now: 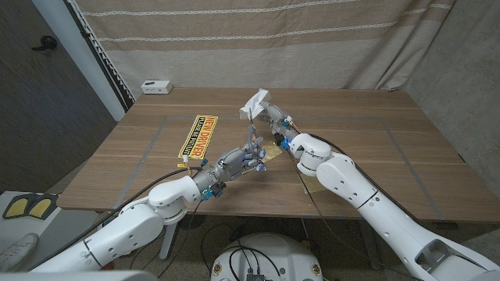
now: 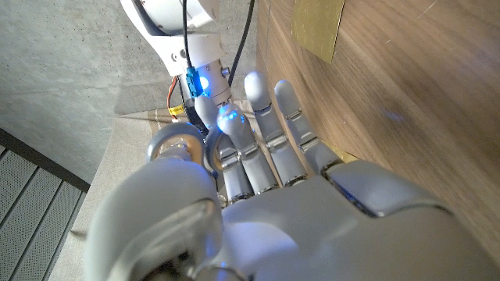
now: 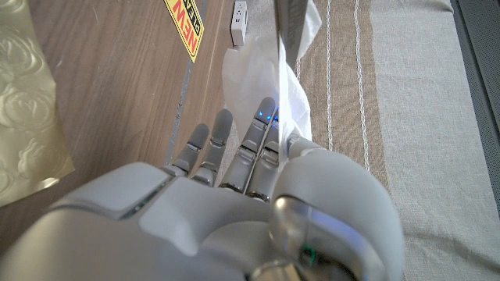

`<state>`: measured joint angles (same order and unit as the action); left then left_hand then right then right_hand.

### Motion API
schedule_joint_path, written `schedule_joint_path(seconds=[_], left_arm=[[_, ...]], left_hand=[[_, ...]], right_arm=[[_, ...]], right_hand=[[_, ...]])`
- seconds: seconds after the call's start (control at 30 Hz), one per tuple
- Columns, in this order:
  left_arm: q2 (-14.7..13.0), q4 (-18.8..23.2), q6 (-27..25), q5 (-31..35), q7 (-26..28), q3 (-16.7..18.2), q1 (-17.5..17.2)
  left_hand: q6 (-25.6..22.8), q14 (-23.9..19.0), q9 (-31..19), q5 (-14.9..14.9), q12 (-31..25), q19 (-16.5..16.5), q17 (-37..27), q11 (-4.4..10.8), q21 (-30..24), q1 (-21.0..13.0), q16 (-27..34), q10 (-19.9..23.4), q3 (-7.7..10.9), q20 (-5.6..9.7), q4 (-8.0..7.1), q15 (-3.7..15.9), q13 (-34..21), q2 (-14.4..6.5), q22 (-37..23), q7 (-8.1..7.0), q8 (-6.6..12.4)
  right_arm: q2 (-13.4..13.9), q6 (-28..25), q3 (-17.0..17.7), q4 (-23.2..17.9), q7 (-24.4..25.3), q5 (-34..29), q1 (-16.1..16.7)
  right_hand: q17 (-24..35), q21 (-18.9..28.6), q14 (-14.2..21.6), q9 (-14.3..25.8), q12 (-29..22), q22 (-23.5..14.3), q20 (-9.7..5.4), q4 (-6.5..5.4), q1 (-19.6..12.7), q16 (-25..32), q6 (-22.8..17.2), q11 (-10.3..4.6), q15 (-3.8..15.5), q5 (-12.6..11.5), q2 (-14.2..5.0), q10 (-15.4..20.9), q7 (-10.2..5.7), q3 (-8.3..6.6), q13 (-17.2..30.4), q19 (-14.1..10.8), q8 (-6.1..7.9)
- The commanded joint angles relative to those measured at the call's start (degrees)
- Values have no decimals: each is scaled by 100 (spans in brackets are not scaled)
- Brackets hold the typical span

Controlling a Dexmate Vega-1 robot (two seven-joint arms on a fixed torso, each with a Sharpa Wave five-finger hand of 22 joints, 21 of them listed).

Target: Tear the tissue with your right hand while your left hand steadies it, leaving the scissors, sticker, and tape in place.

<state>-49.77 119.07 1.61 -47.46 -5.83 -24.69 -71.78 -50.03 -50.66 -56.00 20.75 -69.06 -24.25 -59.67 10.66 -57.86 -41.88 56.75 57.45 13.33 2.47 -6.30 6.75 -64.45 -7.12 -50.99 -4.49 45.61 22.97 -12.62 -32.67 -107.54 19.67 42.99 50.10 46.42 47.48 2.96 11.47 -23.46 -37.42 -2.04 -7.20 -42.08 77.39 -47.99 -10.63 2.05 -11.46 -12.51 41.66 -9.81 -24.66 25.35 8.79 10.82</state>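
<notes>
Head view: right hand [image 1: 271, 125] pinching white tissue [image 1: 256, 103], lifting it above tabletop [image 1: 375, 156] middle; left hand [image 1: 248, 158] raised nearby, fingers close together, holding nothing; yellow sticker [image 1: 198, 136] lying left.
Right wrist view: tissue [image 3: 293, 70] hanging between fingers [image 3: 262, 133].

right hand [image 1: 269, 119] lifting tissue [image 1: 255, 104], left hand [image 1: 248, 159], sticker [image 1: 198, 135]

Our right arm reaches in from the near right toward the far middle of the table, and our right hand [image 1: 269, 119] is raised there with its fingers [image 3: 260, 136] extended and a white tissue [image 1: 256, 102] pinched against the thumb. Our left arm comes in from the near left, and our left hand [image 1: 244, 160] is raised near the middle, fingers [image 2: 266, 136] stretched out close together, holding nothing.
</notes>
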Motion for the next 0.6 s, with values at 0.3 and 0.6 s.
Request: schedule_joint_path(seconds=[0.3, 0.6], left_arm=[[64, 13, -44, 108, 231, -44, -43], [38, 115, -168, 153, 480, -18, -95]], left_hand=[[-672, -169, 1143, -92, 165, -39, 128, 139, -129, 32, -64, 164, -609, 550, 224, 542, 149, 1130, 107, 43, -624], [-837, -207, 1726, 81, 296, -33, 170, 126, -178, 81, -98, 225, -973, 531, 235, 545, 290, 1494, 163, 66, -1013]], right_arm=[[85, 13, -118, -190, -57, -180, 53], [120, 28, -286, -302, -10, -516, 39]], right_hand=[[-44, 49, 80, 4, 46, 36, -61, -5, 18, 83, -62, 11, 996, -36, 15, 65, 6, -34, 24, 12, 22], [-80, 63, 82, 4, 51, 59, -53, -2, 15, 118, -63, 9, 994, -34, 15, 76, 8, -36, 27, 17, 19]])
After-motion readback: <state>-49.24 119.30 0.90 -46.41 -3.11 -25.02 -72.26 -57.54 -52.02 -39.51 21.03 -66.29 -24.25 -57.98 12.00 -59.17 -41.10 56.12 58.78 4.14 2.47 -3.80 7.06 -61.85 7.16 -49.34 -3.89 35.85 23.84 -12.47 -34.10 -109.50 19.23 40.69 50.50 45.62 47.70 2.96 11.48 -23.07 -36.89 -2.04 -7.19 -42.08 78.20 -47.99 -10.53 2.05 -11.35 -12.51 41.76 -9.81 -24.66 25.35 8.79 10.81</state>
